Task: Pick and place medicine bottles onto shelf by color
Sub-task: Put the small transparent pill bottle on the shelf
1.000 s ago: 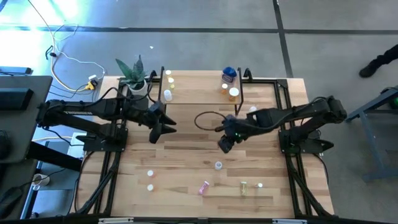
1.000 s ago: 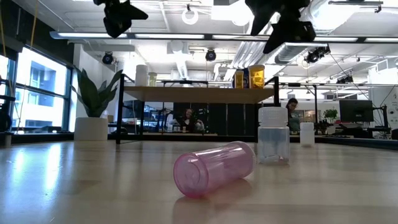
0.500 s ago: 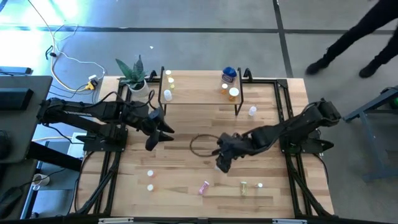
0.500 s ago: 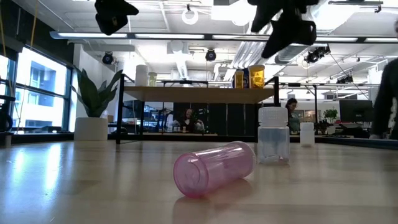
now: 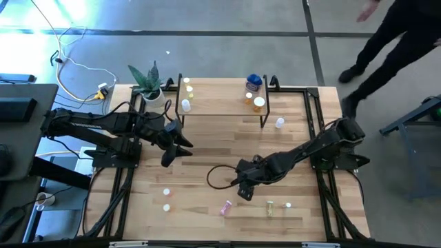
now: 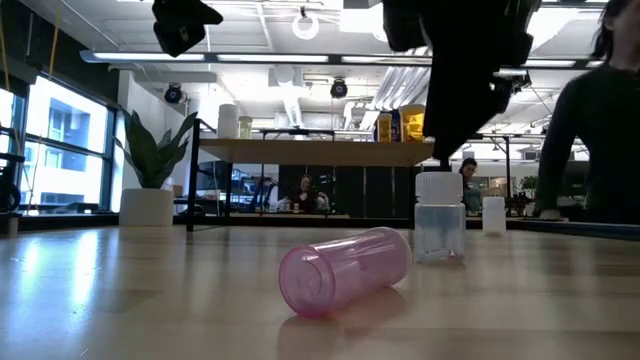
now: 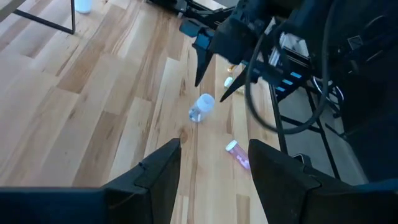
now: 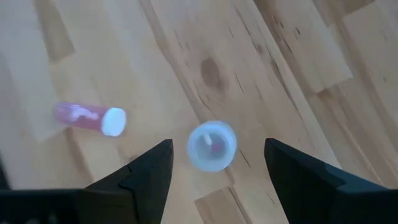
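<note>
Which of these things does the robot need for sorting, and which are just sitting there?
For the job:
- clear bottle, under the open right gripper
- pink bottle, lying on its side
- shelf, with a blue bottle and orange bottle on it

Just sitting there:
- potted plant

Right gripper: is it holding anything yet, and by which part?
Nothing is held. The right gripper is open above the upright white-capped clear bottle, fingers either side of it but not touching. The left gripper is empty too.
</note>
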Tool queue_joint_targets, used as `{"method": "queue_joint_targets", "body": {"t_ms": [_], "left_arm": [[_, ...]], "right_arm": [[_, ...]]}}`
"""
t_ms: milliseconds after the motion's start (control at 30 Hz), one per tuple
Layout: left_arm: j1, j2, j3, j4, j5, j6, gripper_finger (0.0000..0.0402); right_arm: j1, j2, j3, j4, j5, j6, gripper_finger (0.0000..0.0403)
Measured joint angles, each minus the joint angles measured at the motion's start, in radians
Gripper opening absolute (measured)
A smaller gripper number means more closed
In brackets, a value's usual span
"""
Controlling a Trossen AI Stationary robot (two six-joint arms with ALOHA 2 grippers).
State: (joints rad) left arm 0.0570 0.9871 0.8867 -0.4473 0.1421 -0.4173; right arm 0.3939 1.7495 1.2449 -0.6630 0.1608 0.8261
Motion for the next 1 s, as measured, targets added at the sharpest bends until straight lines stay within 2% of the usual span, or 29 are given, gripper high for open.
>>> {"method": "queue_joint_targets", "body": {"t_ms": [500,633,867,1000], "left_arm": [[0.000,0.000,0.000,0.000,0.000,-0.002,0.0179],[0.000,0.000,0.000,0.000,0.000,-0.002,0.0179],[0.001,0.000,0.000,-0.001,0.000,0.001,0.0179],[0.002,0.000,0.000,-0.001,-0.005,0.000,0.0179]], "right_arm": [[0.000,0.094,0.001,0.034,-0.011,0.010,0.0239],[0.000,0.100,0.001,0.036,-0.006,0.029,0.0209],[-0.003,0.099,0.002,0.036,-0.017,0.059,0.0120],[-0.021,0.097,0.020,0.021,-0.068,0.067,0.0116]]}}
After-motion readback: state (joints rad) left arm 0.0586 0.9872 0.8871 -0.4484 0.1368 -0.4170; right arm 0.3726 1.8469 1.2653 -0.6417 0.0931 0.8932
